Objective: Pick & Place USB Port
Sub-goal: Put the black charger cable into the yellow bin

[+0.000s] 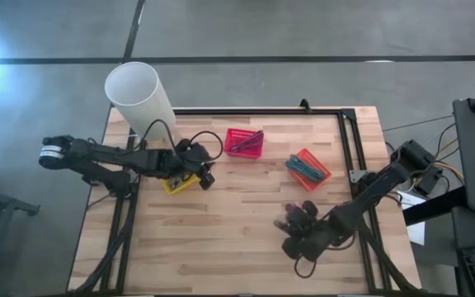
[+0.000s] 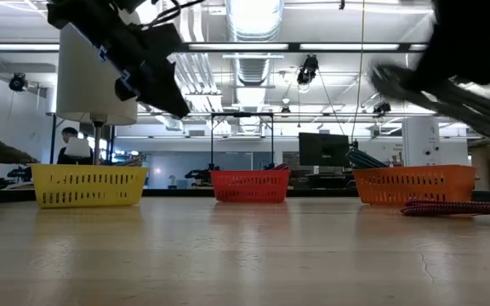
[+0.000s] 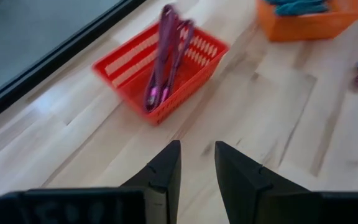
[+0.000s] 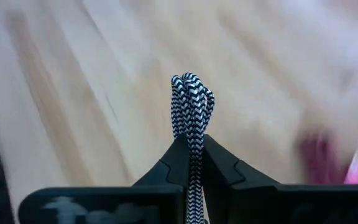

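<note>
The right pincer point(image 4: 193, 148) is clamped on a black-and-white braided USB cable point(image 4: 191, 102), at about five o'clock on the worktop point(image 1: 221, 239). The left pincer point(image 3: 197, 163), its fingers slightly parted and holding nothing, hovers by the yellow basket point(image 1: 174, 185), with the red basket point(image 3: 166, 68) ahead.

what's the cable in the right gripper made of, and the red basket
The cable pinched in the right gripper looks fabric-braided: a black-and-white zigzag weave with a matte finish. The red basket looks like moulded plastic, judging by its thin slotted walls and even, slightly glossy colour.
</note>
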Controlling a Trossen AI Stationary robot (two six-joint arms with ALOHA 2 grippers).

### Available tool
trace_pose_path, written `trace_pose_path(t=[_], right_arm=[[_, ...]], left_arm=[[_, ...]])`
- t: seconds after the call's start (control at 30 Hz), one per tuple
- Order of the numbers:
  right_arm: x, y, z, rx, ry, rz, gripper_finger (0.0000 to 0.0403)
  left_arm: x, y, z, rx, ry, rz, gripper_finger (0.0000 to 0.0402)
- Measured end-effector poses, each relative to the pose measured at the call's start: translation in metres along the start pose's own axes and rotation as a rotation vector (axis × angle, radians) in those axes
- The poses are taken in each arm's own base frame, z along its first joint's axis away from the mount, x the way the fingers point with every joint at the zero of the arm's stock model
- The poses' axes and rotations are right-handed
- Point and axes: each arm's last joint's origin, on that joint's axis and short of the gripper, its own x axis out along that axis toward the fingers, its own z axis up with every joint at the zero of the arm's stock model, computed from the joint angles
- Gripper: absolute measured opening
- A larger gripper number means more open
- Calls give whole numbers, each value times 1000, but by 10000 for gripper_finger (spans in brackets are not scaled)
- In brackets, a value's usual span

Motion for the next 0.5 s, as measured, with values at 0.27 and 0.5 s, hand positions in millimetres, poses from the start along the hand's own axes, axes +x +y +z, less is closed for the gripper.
trace_pose_path(t=[0.27,0.5], right_arm=[[-20,-11,50,-274,-252,-94,17],[-27,-58,81,-194,-341,-134,16]], left_arm=[[-4,-16,12,154,-100,-264,96],[-3,-20,15,210,-168,-335,96]])
